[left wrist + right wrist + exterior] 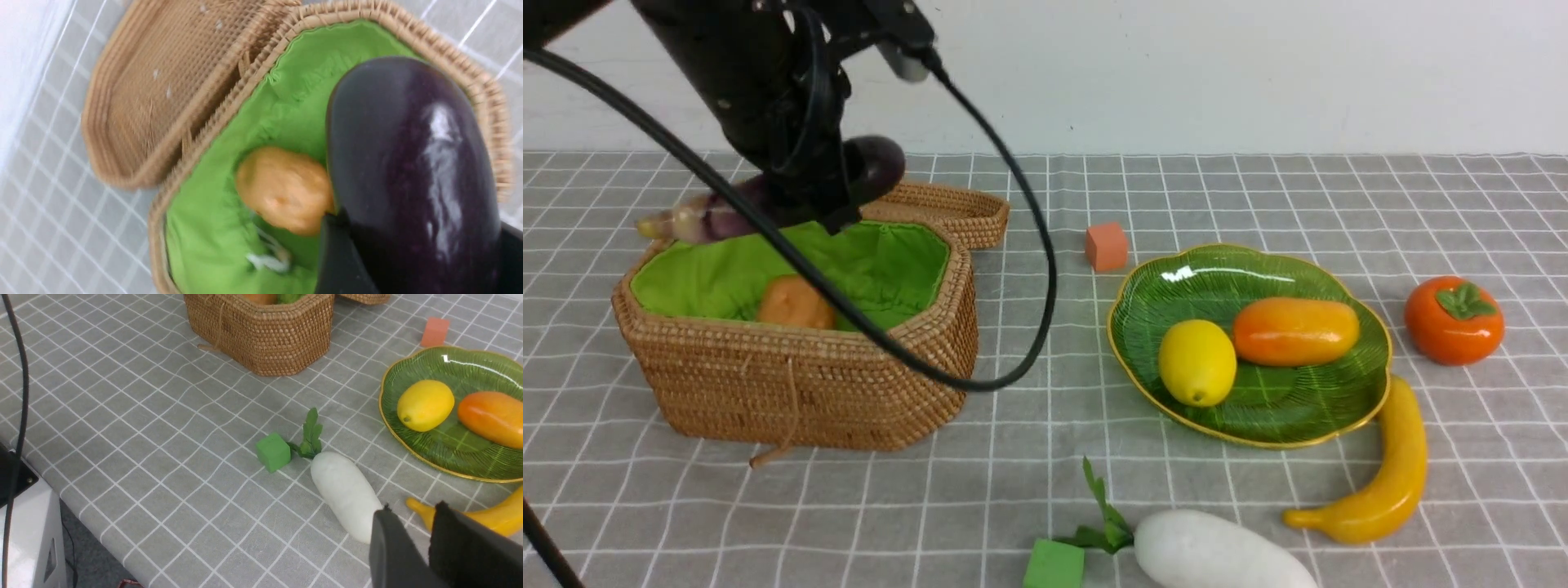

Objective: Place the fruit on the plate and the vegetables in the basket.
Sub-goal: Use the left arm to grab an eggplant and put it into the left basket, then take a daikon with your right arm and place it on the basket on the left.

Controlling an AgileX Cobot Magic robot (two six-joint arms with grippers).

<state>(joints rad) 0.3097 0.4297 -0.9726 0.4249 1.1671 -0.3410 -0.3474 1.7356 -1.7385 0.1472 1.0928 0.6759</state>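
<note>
Front view: big brown woven wicker basket with green cloth lining sits directly beneath long dark purple glossy eggplant, gripped crosswise by nearer left claw, long axis roughly along basket's length; likely next, lower and release.

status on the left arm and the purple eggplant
Left jaws shut on glossy dark purple toy eggplant, held above green-lined brown wicker basket. Brown-orange oval toy potato already inside. Right jaws apart, empty.

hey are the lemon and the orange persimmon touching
Apart: the front view shows the dish's bare green and rim between lemon and persimmon.
</note>
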